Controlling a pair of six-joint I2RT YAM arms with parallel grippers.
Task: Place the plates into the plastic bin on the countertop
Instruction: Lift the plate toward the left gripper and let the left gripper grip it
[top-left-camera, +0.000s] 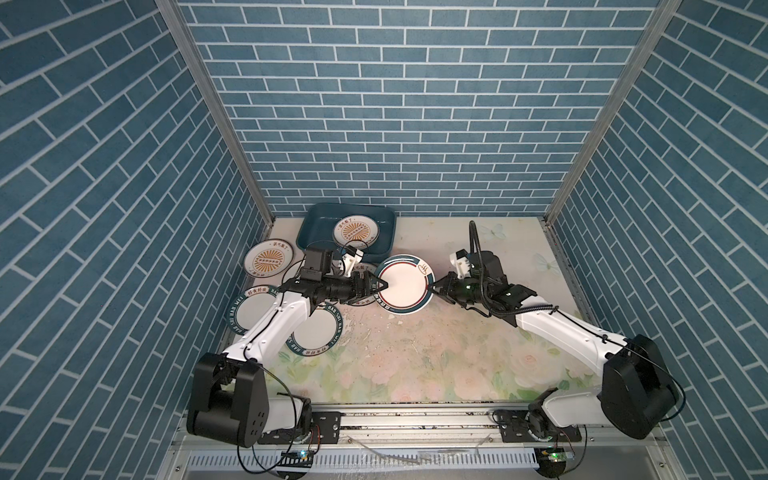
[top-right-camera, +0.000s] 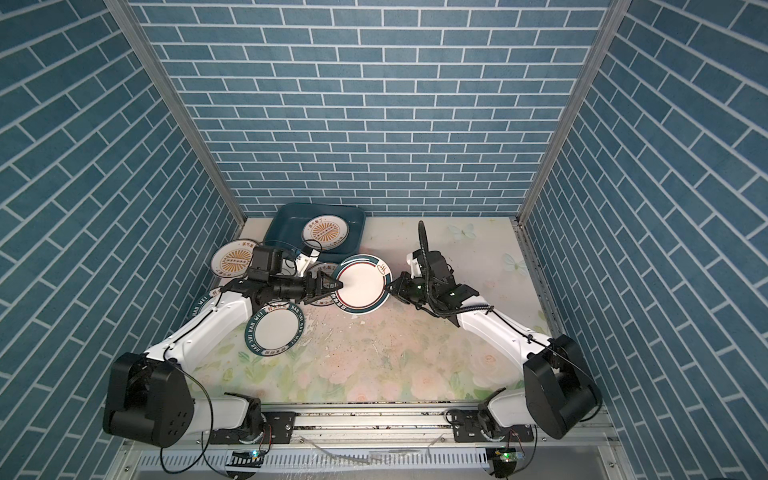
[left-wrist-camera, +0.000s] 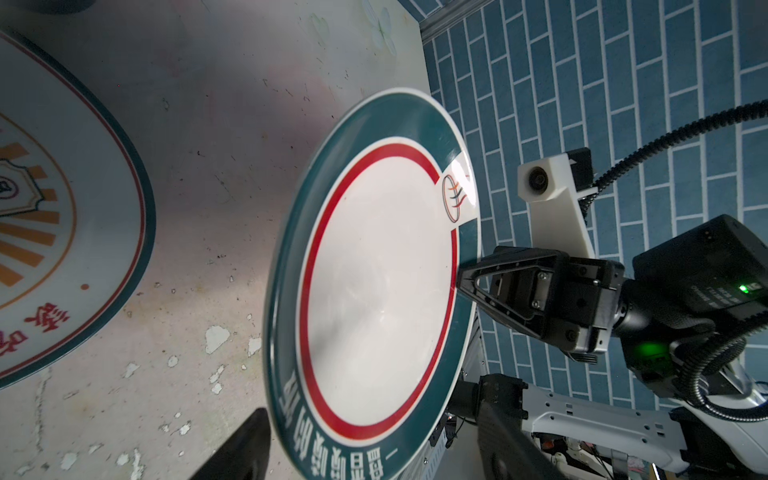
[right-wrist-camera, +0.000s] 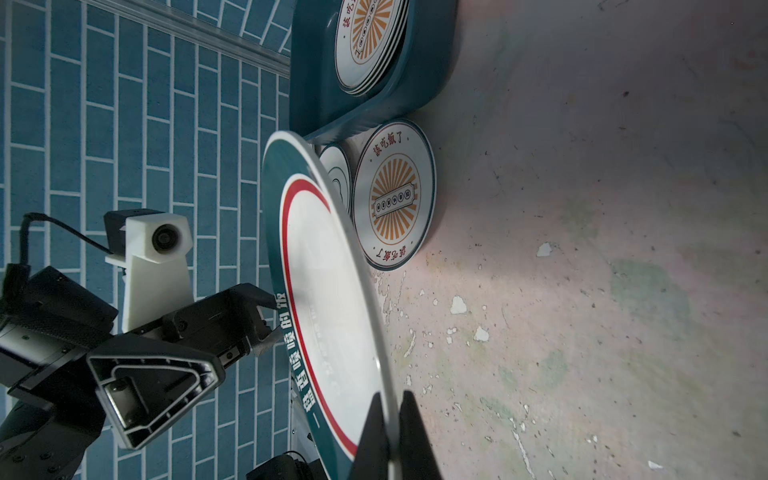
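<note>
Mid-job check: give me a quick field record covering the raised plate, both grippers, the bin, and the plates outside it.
raised plate: teal-banded plate, tilted, clear of the countertop
right gripper: shut on its rim
left gripper: open, jaws straddling the opposite rim
plastic bin: holds a stack of sunburst plates
outside bin: sunburst plate left of the bin; two lettered-rim plates; sunburst plate in front of the bin; others may be hidden

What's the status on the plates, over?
Right gripper shut on plate rim, plate raised and tilted. Left gripper open, straddling opposite rim. Bin holds a stack; loose plate lies in front of it.
</note>
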